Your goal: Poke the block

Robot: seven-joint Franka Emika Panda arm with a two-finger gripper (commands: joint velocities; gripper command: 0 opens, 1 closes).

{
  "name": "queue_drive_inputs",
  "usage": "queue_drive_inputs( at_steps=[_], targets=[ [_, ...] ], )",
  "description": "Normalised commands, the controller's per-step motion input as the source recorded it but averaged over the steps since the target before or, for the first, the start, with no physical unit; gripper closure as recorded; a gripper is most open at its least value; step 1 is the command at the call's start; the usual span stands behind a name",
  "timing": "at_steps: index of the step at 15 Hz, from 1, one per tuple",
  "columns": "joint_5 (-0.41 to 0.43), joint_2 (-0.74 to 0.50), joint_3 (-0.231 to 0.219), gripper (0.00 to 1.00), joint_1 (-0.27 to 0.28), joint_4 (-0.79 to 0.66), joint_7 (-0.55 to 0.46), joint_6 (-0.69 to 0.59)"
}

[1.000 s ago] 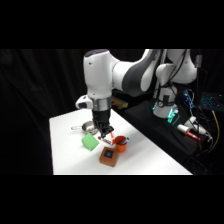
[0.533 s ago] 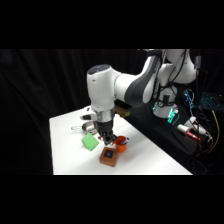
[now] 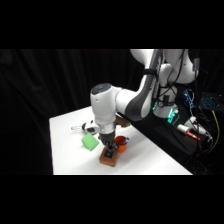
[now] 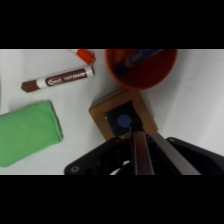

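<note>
We see the gripper (image 4: pixel 134 131), its fingers pressed together, above the block's (image 4: pixel 102 111) blue mark, beside the orange cup (image 4: pixel 142 67).

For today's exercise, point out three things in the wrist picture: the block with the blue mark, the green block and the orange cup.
The block (image 4: pixel 102 111): wrist view, on its bare orange-brown top corner.
The green block (image 4: pixel 27 131): wrist view, middle of its top face.
The orange cup (image 4: pixel 145 77): wrist view, on its near wall.
</note>
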Motion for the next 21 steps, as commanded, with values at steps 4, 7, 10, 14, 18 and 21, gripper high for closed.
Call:
queue_drive_inputs(
  at_steps=[4, 7, 10, 14, 18, 21],
  targets=[
    [0.095, 0.16, 0.052, 1.0, -0.039, 0.1, -0.04, 0.17],
    [0.077, 0.12, 0.051, 1.0, -0.032, 0.11, -0.04, 0.12],
    [0.053, 0.01, 0.042, 1.0, -0.006, 0.07, -0.01, 0.05],
    [0.022, -0.18, 0.03, 1.0, 0.026, 0.01, 0.01, -0.12],
    [-0.001, -0.33, 0.019, 1.0, 0.035, 0.0, 0.03, -0.39],
    [-0.006, -0.35, 0.013, 1.0, 0.005, 0.02, 0.01, -0.44]
  ],
)
